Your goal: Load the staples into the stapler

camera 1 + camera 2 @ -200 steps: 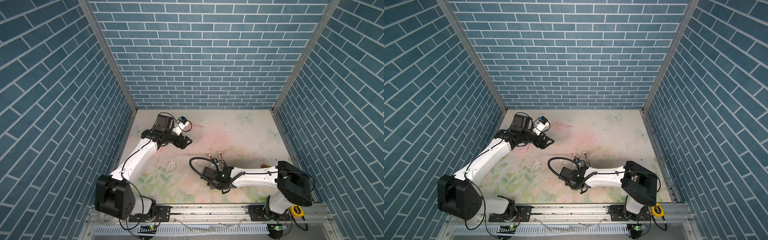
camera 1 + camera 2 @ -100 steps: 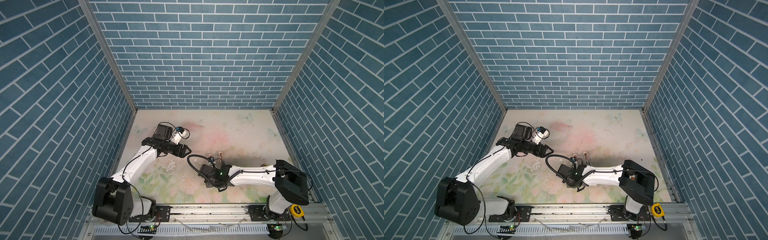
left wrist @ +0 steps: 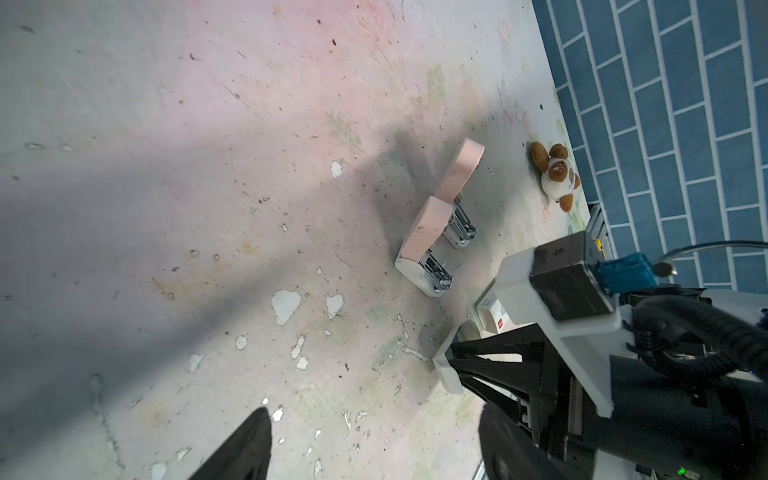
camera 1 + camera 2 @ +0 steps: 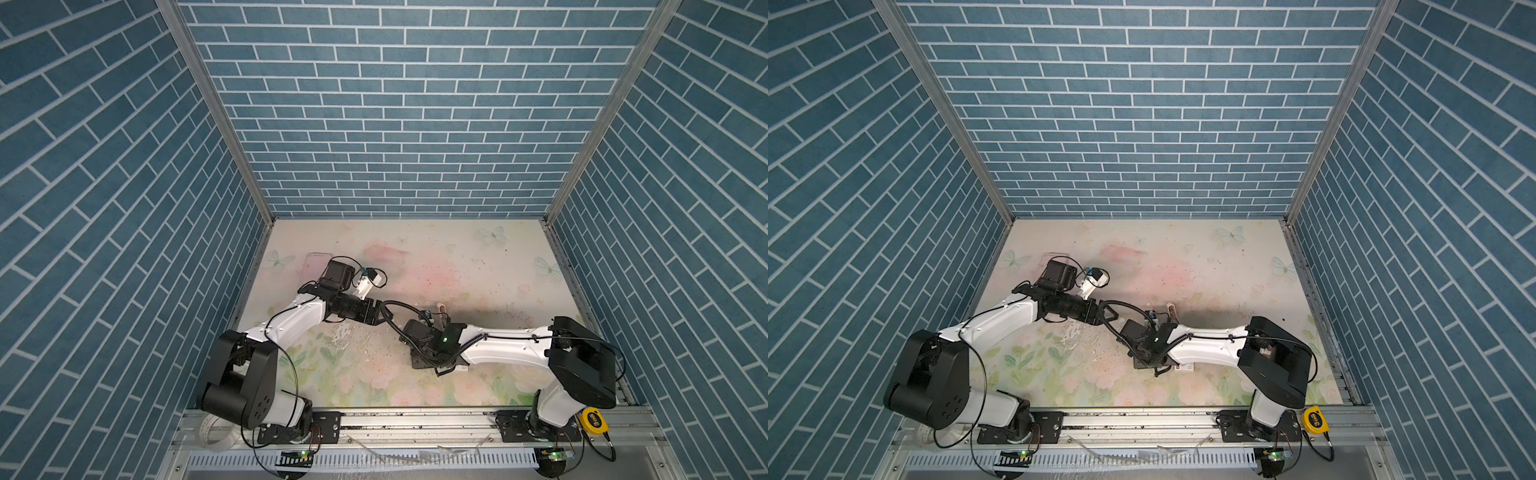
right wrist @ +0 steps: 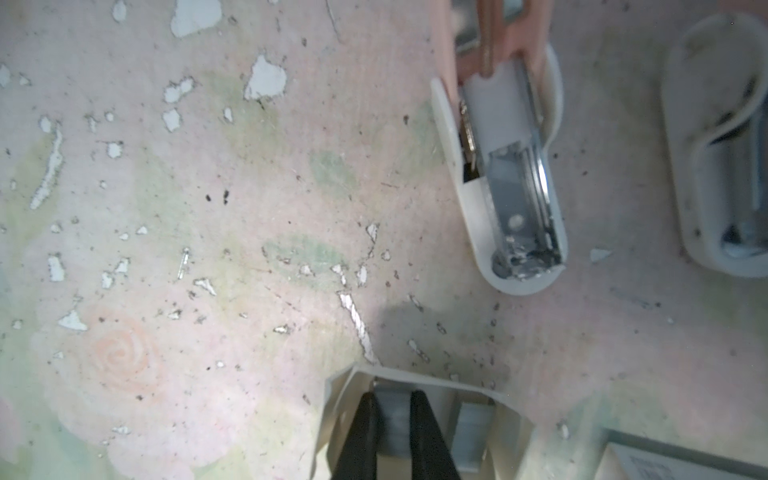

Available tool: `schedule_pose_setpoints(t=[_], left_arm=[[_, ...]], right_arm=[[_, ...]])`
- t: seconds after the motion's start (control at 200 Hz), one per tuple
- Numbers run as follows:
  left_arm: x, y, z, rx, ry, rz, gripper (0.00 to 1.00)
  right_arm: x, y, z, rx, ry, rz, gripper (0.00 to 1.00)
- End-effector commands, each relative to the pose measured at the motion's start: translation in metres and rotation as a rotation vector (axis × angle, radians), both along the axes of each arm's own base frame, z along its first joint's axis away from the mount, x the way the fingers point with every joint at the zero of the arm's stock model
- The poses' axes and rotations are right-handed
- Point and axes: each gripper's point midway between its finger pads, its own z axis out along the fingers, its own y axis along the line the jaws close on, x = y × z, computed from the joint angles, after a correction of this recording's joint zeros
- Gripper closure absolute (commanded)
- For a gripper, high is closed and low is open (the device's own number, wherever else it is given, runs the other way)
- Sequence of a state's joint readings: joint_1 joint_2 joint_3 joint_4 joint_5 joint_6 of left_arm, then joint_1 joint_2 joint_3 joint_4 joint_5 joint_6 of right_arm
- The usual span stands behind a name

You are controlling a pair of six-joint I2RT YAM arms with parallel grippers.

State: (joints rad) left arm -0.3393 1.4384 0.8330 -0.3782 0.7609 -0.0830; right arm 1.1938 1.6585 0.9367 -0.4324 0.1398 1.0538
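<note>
In the right wrist view my right gripper (image 5: pixel 392 395) is shut on a grey strip of staples (image 5: pixel 392 419) lying in a white card tray (image 5: pixel 415 376). A second strip (image 5: pixel 473 432) lies beside it. The open stapler (image 5: pixel 519 195), pink lid raised and metal channel bare, lies just beyond the tray. My left gripper (image 3: pixel 376 415) is open over bare table, short of the stapler (image 3: pixel 424 232). In both top views the left gripper (image 4: pixel 380 318) hangs close to the right wrist, and the right gripper (image 4: pixel 417 363) points down at the table.
A second open pink stapler (image 3: pixel 459 166) lies beside the first. A small brown plush toy (image 3: pixel 555 174) sits near the table's edge. A white sleeve with a red mark (image 3: pixel 494 316) lies by the tray. A flat pale pink case (image 4: pixel 318 266) lies at the back left.
The left arm has swung from the back left toward the middle, ending next to the right wrist. The right arm has barely shifted, its gripper still shut.
</note>
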Motion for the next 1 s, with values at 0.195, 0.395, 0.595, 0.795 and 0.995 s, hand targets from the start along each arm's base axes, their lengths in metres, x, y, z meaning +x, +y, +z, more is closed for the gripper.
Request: schedule_pose_setpoints(t=[0.195, 0.395, 0.595, 0.795, 0.995], left_arm=[[-0.013, -0.018, -0.025, 0.033, 0.040, -0.048, 0.21], [-0.023, -0.027, -0.040, 0.085, 0.055, -0.087, 0.22], [-0.031, -0.030, -0.045, 0.079, 0.070, -0.103, 0.22], [-0.044, -0.036, -0.061, 0.099, 0.114, -0.145, 0.22], [-0.053, -0.046, -0.064, 0.093, 0.128, -0.187, 0.21]], right_arm=[[0.000, -0.006, -0.002, 0.011, 0.037, -0.064, 1.00], [0.002, -0.004, 0.001, 0.011, 0.032, -0.055, 1.00], [0.003, -0.005, 0.005, 0.010, 0.020, -0.052, 1.00], [0.005, -0.005, 0.008, 0.015, 0.012, -0.056, 1.00], [0.006, -0.008, 0.008, 0.009, 0.006, -0.058, 1.00]])
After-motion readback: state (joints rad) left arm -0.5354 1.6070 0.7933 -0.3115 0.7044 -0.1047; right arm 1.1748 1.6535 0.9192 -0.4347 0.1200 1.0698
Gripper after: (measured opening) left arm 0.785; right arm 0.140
